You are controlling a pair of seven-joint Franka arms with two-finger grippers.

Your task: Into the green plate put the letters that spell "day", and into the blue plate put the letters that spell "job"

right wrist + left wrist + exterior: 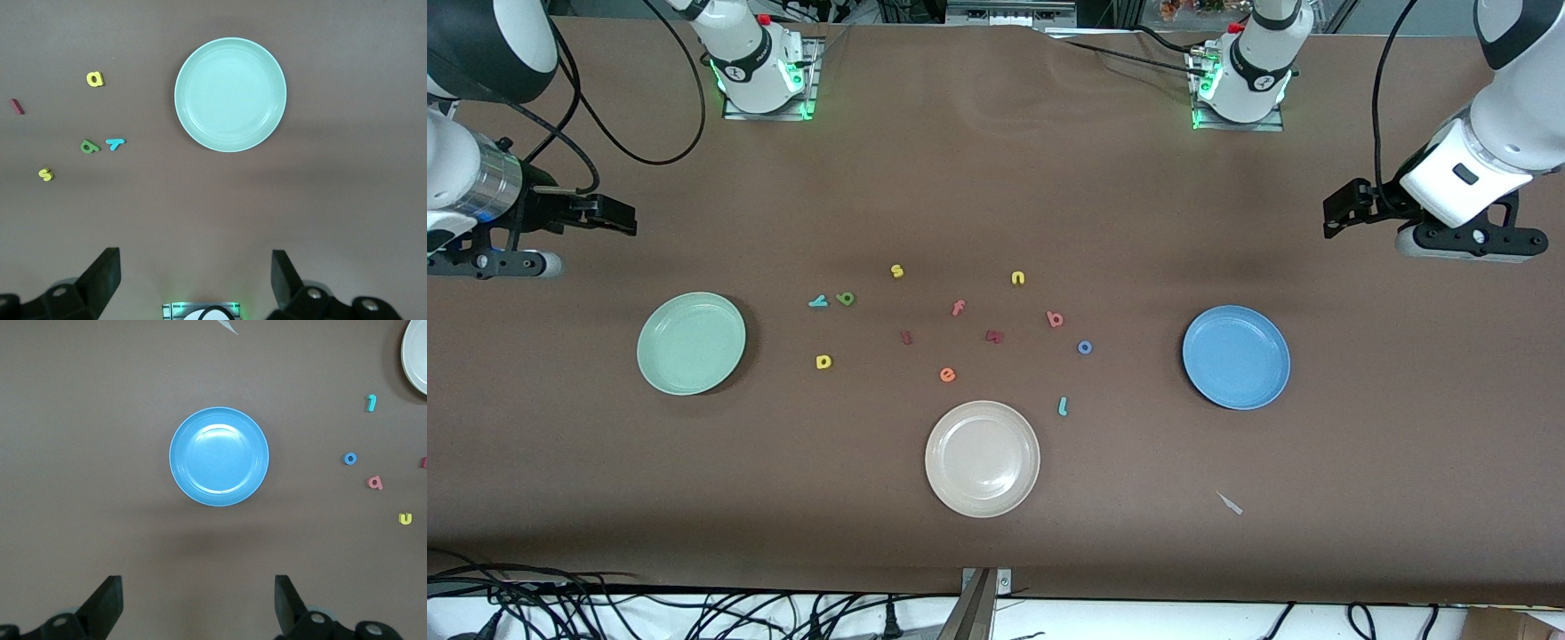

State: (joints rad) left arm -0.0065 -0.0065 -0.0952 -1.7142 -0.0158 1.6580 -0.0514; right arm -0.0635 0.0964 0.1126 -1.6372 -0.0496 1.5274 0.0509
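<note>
Three round plates sit on the brown tabletop (pixel 996 178): the green plate (pixel 691 343) toward the right arm's end, the blue plate (pixel 1236 356) toward the left arm's end, and a cream plate (pixel 982 458) between them, nearest the front edge. All three hold nothing.

The letters lie loose in the middle of the tabletop, apart from the plates. The teal "y" (pixel 818 302) and green "a" (pixel 845 299) lie just beside each other, the "y" with its long axis running along the table toward the green plate. The yellow "d" (pixel 823 361) lies nearer the front camera than those two. The pink "b" (pixel 1055 319) and the blue ring "o" (pixel 1085 348) are close together on the blue plate's side of the scatter. The teal "j" (pixel 1063 406) lies just beside the cream plate's rim, its long axis running roughly from the front edge toward the bases, slightly tilted.

Other letters lie among them: a yellow "s" (pixel 897 270), a yellow "n" (pixel 1018 278), a pink "f" (pixel 958 308) and an orange "e" (pixel 948 375).

The right gripper (pixel 618 218) hangs over bare tabletop past the green plate, jaws spread wide and holding nothing. The left gripper (pixel 1343 209) hangs likewise near the blue plate, jaws wide apart and empty.
</note>
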